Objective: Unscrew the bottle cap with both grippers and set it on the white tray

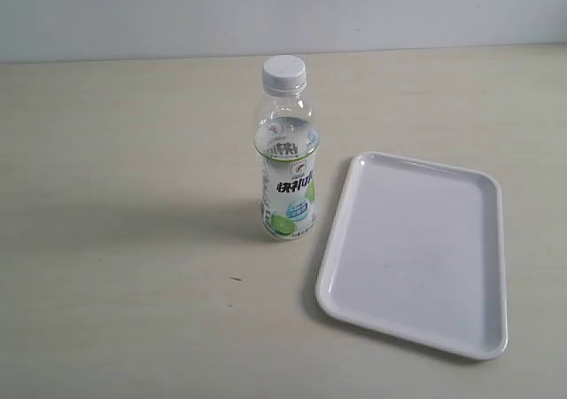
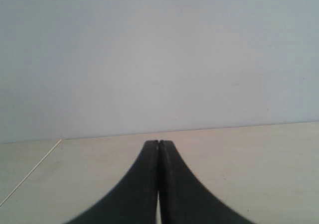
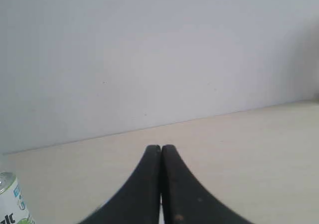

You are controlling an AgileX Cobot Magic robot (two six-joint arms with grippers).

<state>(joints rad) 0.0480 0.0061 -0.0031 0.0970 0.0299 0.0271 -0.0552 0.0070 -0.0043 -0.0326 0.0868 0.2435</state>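
Left fingers (image 2: 142,184) pressed shut, right fingers (image 3: 142,189) shut too, both empty. The bottle (image 1: 287,182) stands upright on the surface (image 1: 133,239) near the white tray (image 1: 416,248). Light, slick, squashy plastic, I'd say: hold the body gently, grip the ribbed bottle cap (image 1: 284,73) by its sides.

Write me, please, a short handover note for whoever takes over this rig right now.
Left gripper: shut, holding nothing.
Right gripper: shut, holding nothing.
Neither shows in the exterior view.
Bottle: upright on the table, left of the white tray and apart from it.
Bottle cap: on the bottle's neck.
Tray: nothing on it.
Done: nothing yet.
Left: hold the bottle, unscrew the cap, set it on the tray.
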